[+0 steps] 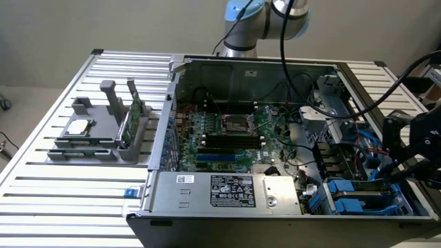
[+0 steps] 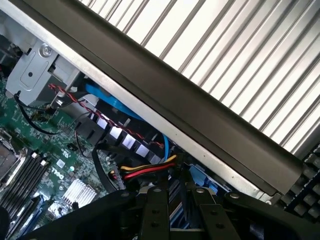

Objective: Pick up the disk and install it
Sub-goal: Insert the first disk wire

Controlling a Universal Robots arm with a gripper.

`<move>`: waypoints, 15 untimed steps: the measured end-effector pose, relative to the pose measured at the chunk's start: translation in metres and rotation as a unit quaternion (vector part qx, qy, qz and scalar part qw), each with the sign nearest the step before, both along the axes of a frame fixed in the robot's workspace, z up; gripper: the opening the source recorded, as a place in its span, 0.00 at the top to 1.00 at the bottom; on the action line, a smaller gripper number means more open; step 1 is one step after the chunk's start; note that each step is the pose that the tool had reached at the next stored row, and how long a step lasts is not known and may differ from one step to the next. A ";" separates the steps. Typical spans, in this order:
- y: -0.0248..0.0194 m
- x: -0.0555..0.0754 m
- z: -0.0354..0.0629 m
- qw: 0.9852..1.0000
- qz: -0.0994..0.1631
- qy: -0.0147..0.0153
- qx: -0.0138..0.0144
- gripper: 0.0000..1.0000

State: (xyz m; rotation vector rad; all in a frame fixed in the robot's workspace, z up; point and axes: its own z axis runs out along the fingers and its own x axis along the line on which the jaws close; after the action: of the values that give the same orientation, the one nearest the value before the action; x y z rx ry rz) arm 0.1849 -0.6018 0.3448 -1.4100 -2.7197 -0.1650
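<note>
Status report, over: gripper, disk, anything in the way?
Gripper low over drive bay, exterior view's right. Blue-framed disk appears to sit in bay. Red-yellow power cables close beside.

- You see soft, even light over the slatted table [image 1: 41, 175] in the exterior view, with faint shadows.
- Inside the computer case [image 1: 276, 225] the light is dimmer.
- In the wrist view the slats glare near-white; the gripper [image 2: 177, 205] sits dark, almost silhouetted.
</note>
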 end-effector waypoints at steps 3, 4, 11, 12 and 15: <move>-0.0013 0.000 -0.0003 1.000 -0.008 0.000 0.001 0.75; -0.0020 0.000 -0.0004 1.000 -0.011 0.000 0.001 0.75; -0.0062 0.000 -0.0048 1.000 -0.026 0.001 0.005 0.75; -0.0062 0.000 -0.0051 1.000 -0.028 0.001 0.007 0.75; -0.0063 0.000 -0.0055 0.999 -0.033 0.004 0.014 0.75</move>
State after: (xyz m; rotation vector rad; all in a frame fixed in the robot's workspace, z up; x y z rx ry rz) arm 0.1849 -0.6081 0.3393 -1.4914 -2.6546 -0.1998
